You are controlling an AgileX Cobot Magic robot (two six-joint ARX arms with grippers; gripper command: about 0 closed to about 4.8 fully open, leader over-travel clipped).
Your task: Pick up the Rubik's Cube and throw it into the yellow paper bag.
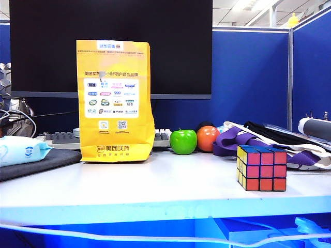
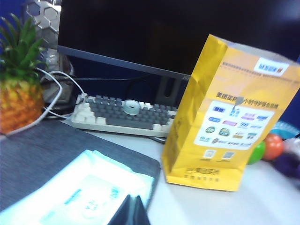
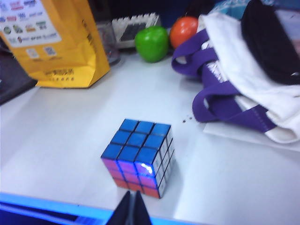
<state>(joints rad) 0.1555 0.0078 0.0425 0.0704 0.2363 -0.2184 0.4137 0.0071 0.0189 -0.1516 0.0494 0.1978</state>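
Exterior view: the Rubik's Cube (image 1: 261,168) sits untouched on the bench (image 1: 155,181), well right of the upright yellow paper bag (image 1: 115,101). Wrist views: left claw (image 2: 133,211) and right claw (image 3: 132,208) pinched closed, empty, the right near the cube.

Left tool (image 2: 133,211): fingers pressed together to a dark point, holding nothing, hovering back from the worktop (image 2: 262,206) near its front edge. Right tool (image 3: 132,209): likewise closed and empty, poised above the same worktop's front edge. Neither arm visible in the exterior view.
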